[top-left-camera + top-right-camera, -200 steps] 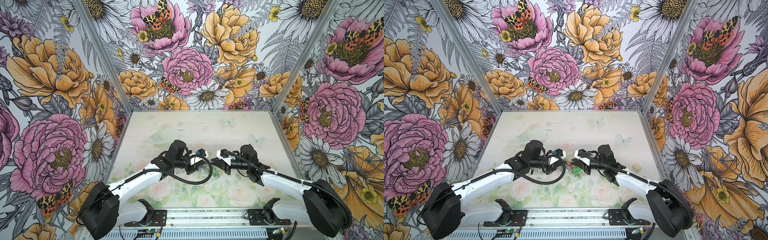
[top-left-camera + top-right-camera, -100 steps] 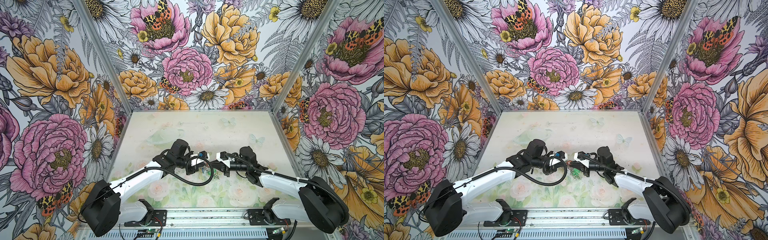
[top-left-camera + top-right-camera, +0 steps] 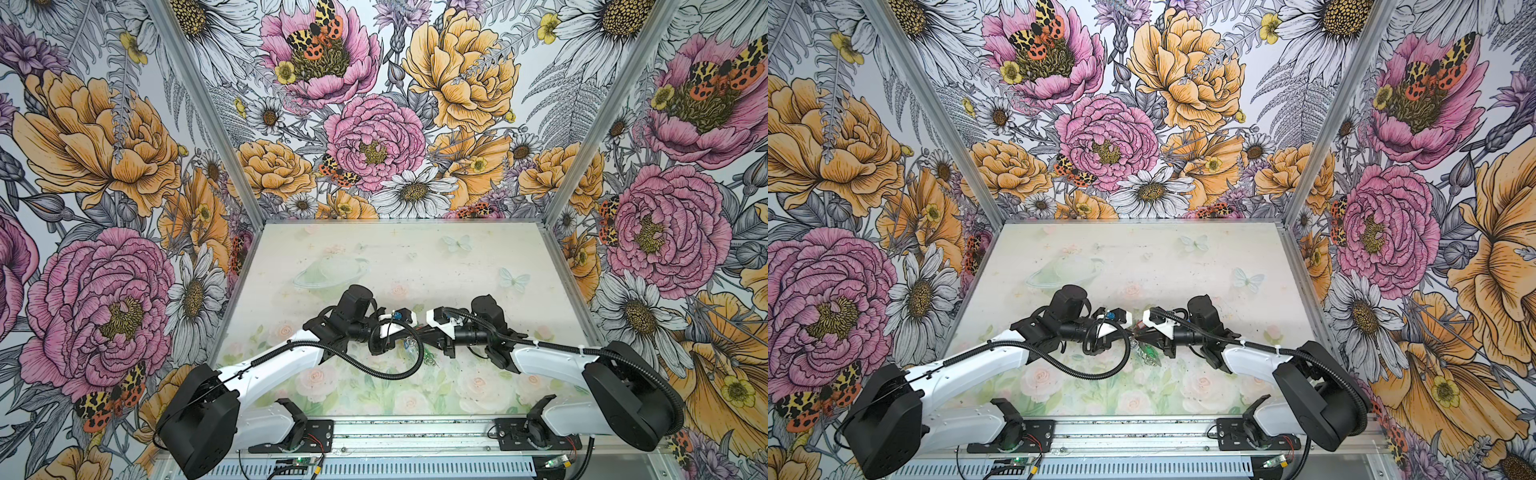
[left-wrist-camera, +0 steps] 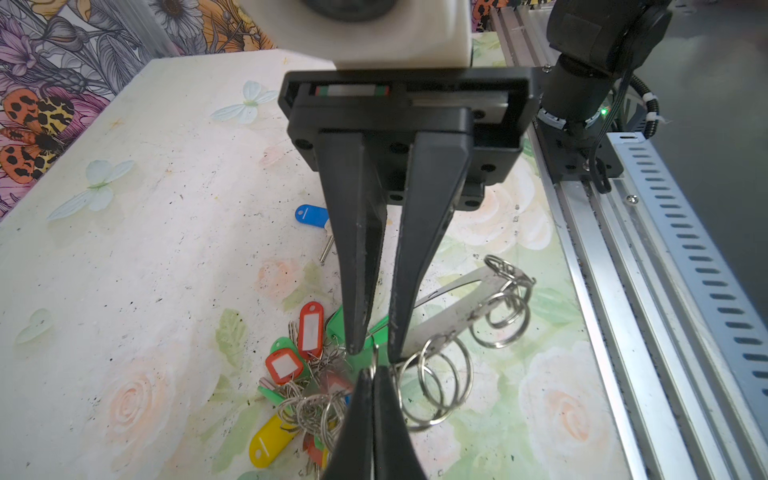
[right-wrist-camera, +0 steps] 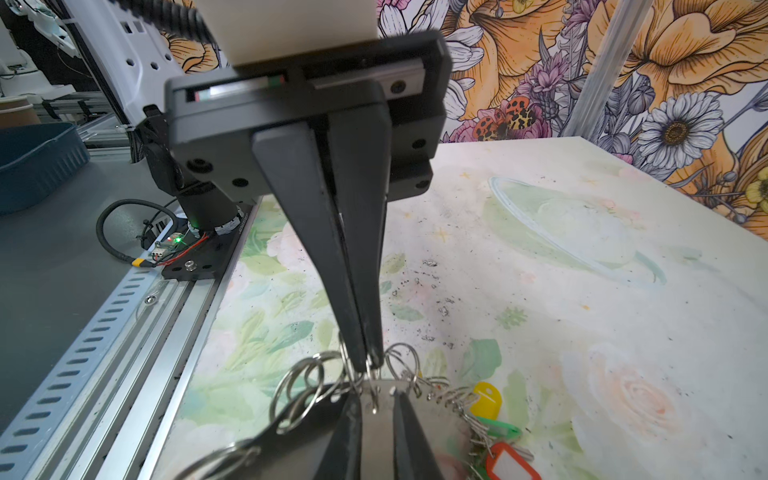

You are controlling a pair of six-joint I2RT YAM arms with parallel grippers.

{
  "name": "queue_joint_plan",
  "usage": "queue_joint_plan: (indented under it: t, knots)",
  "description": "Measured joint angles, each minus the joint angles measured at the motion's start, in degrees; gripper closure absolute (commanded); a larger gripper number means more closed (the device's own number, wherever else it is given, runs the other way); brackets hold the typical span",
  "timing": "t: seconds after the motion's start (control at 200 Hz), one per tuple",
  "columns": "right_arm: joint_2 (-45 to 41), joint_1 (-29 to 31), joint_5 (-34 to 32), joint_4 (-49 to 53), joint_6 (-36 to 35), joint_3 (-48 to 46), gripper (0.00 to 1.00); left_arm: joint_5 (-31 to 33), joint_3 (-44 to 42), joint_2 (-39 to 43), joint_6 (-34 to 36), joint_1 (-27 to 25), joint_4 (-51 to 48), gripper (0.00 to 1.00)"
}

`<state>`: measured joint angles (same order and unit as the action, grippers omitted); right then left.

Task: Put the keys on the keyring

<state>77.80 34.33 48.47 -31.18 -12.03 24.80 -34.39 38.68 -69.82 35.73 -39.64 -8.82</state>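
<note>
**Two tools meet tip to tip at the keyring**

The left tool (image 4: pixel 372 374) and the right tool (image 4: pixel 374 352) face each other near the middle of the counter's (image 3: pixel 415 257) front half. The right tool's fingers are slightly open at the flat grey band of the keyring (image 4: pixel 453 305). The band slants away toward the front edge, with loose silver rings fanned along its rim. The left tool is pressed together on one small silver ring (image 5: pixel 373 386) at the band's edge.

The keys (image 4: pixel 299 374) are red, green and yellow tags tangled with rings, bunched just beside the fingertips. It cannot be told whether they hang or rest on the counter. A blue tag (image 4: pixel 311 215) lies alone, toward the back edge from the bunch, partly hidden by a right-tool finger.

In both top views the left arm's black cable (image 3: pixel 386 375) loops in front of the bunch. An aluminium rail (image 4: pixel 615 291) runs along the front edge.
</note>
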Motion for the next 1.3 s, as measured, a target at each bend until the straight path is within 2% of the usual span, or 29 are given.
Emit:
queue_joint_plan:
  t: [0.405, 0.515, 0.631, 0.711, 0.866, 1.031, 1.301]
  knots:
    - [0.7, 0.7, -0.9, -1.7, 0.7, 0.0, 0.86, -1.0, -0.1, -0.1, -1.3, 0.0, 0.7, 1.0]
    - [0.7, 0.8, -1.4, -2.6, 1.2, -0.2, 0.91, -1.0, -0.1, -0.5, -1.9, 0.0, 1.2, 1.0]
    - [0.7, 1.1, -1.7, -3.0, 1.7, -0.3, 1.0, -1.0, -0.5, -0.5, -2.8, 0.0, 2.0, 1.0]
    - [0.7, 1.2, -2.0, -3.0, 1.9, -0.6, 1.0, -1.0, -1.2, -0.5, -3.4, 0.0, 3.1, 1.0]
    - [-0.4, 1.7, -3.7, -2.7, 1.8, -1.5, 1.0, -1.0, -4.3, 0.4, -5.9, 0.0, 7.8, 0.82]
    - [-2.6, 2.1, -4.8, -2.1, 1.4, -2.8, 1.0, -0.4, -9.6, 3.7, -10.8, 0.0, 15.1, 0.76]
    - [-2.8, 3.8, -6.9, -3.9, 1.7, -4.3, 1.0, 0.6, -12.0, 4.3, -15.5, -2.0, 19.4, 0.69]
